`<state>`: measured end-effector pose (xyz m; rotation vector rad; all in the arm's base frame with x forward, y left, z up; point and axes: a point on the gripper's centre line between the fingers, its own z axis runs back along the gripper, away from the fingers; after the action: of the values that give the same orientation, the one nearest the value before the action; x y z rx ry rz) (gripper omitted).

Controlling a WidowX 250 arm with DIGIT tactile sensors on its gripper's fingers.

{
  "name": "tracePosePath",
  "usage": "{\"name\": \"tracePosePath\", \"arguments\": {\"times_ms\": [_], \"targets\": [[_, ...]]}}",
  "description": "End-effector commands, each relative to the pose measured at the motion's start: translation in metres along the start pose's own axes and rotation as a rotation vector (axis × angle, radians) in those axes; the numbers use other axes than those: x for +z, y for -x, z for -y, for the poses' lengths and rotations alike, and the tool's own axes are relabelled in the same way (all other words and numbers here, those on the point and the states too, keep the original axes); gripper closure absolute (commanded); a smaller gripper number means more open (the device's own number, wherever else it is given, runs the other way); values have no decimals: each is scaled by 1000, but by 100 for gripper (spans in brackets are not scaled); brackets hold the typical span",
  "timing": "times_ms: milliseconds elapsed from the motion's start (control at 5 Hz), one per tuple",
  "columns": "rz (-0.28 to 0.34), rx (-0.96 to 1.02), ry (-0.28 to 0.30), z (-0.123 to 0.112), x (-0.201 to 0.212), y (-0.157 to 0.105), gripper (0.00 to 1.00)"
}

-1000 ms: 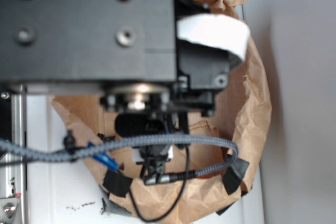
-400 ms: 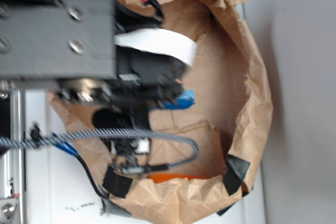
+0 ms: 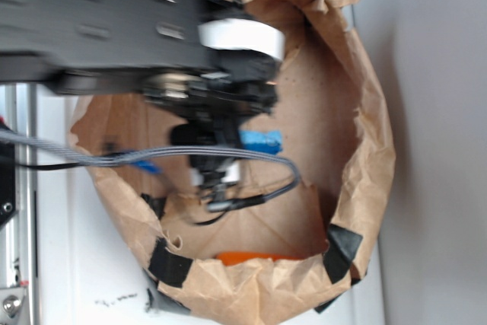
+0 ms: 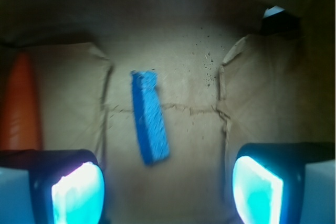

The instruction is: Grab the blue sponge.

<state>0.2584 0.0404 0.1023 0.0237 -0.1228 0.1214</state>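
Note:
The blue sponge (image 4: 149, 116) lies flat on the brown paper floor of the bag, long and narrow, slightly tilted. In the exterior view one end of the blue sponge (image 3: 261, 141) peeks out from under the arm. My gripper (image 4: 167, 192) is open, its two glowing cyan fingertips wide apart at the bottom of the wrist view, with the sponge ahead of the gap and touching neither. In the exterior view the arm hides the gripper's fingers.
A crumpled brown paper bag (image 3: 373, 150) with black tape on its rim walls in the space. An orange object (image 4: 21, 103) lies along the left wall, seen as an orange object (image 3: 255, 257) at the near rim. Cables hang below the arm.
The arm has swung up and right over the bag. The sponge still shows beside the wrist, and the orange object is still in view.

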Motion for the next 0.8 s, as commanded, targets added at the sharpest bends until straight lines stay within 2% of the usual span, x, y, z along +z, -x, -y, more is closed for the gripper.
{"name": "tracePosePath", "arguments": {"times_ms": [0, 200, 600], "targets": [[32, 23, -75, -14, -20, -17, 0], [63, 21, -87, -9, -34, -9, 0], [79, 18, -41, 1, -54, 7, 0]]}}
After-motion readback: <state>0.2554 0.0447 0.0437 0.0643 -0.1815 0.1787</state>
